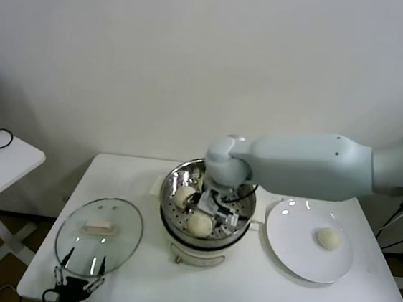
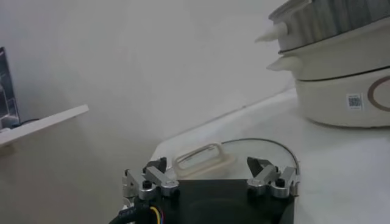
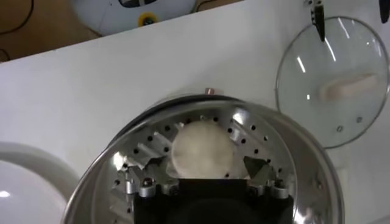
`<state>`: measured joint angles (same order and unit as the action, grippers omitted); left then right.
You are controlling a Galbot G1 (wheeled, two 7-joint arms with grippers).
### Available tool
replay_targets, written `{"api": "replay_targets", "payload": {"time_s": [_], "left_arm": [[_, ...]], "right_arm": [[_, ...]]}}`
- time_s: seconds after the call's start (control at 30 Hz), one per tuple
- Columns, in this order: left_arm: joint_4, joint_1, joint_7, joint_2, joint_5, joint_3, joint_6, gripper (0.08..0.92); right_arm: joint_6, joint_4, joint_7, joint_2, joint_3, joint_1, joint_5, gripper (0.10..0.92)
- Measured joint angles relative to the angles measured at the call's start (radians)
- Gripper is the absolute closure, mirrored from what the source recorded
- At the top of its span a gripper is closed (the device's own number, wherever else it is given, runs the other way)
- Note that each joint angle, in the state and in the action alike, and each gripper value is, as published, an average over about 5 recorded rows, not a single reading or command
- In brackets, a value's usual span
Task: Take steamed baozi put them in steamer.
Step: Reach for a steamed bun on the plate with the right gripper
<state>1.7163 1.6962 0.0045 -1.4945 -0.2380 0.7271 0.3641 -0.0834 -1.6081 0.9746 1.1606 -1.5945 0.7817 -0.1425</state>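
The steamer (image 1: 241, 220) stands mid-table. Two baozi show in its basket, one at the left (image 1: 184, 194) and one at the front (image 1: 199, 224). My right gripper (image 1: 217, 210) reaches down inside the pot. In the right wrist view my right gripper (image 3: 206, 167) is open, with a baozi (image 3: 201, 146) resting on the perforated floor (image 3: 268, 146) between its fingers. One finger is close to the bun and there is a gap at the other. Another baozi (image 1: 328, 239) lies on the white plate (image 1: 293, 240). A fourth baozi is not in view. My left gripper (image 1: 85, 263) is open and hovers over the glass lid.
The round glass lid (image 1: 99, 230) lies flat at the table's front left, and its handle (image 2: 204, 159) sits just beyond my left gripper (image 2: 208, 167). The steamer's white base (image 2: 341, 91) shows to one side. A small side table (image 1: 6, 156) stands at the far left.
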Motion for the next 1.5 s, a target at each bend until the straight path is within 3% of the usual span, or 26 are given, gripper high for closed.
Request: {"api": "replay_targets", "payload": {"time_s": [0.33, 0.53, 0.93, 1.5], "left_arm": [[0.002, 0.004, -0.001, 0.006, -0.015, -0.006, 0.006, 0.177], [0.007, 0.004, -0.001, 0.008, -0.017, -0.009, 0.006, 0.177], [0.010, 0.005, -0.003, 0.004, -0.018, -0.012, 0.007, 0.177], [0.019, 0.016, -0.003, -0.002, -0.001, -0.002, 0.015, 0.177]], "right_arm": [[-0.008, 0.050, 0.120, -0.138, -0.089, 0.178, -0.217, 0.203], [0.032, 0.067, 0.136, -0.277, -0.203, 0.250, -0.265, 0.203], [0.085, 0.172, 0.117, -0.547, -0.221, 0.130, -0.101, 0.203], [0.108, 0.388, 0.077, -0.632, 0.098, -0.280, 0.110, 0.203]]}}
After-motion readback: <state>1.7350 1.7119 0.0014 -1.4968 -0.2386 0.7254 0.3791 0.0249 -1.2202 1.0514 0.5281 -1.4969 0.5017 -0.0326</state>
